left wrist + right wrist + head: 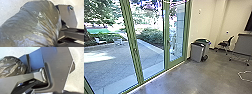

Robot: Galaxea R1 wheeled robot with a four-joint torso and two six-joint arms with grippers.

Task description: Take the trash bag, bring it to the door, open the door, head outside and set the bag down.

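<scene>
While the trash bag [36,23], at left in the left wrist view, seems lifted, though I cannot tell the grippers' state, the glass door [166,35], centre of head view, looks shut, leaving 3 steps: opening, exit, set-down.

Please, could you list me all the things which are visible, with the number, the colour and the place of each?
Trash bag: one, dark, close before left wrist camera
Green-framed glass panes: several, clear, ahead and left
Yard: one, grey, outside
Bushes: uncounted, green, outside
Bins: two, grey, beyond the panes' right end
Chair: one, black, by right wall
Desk or cabinet: one, grey, far right
Cable: one, white, floor at right
Floor: one, grey, indoors
Wall: cream, behind bins
Robot's base plate: one, dark, right wrist view
</scene>
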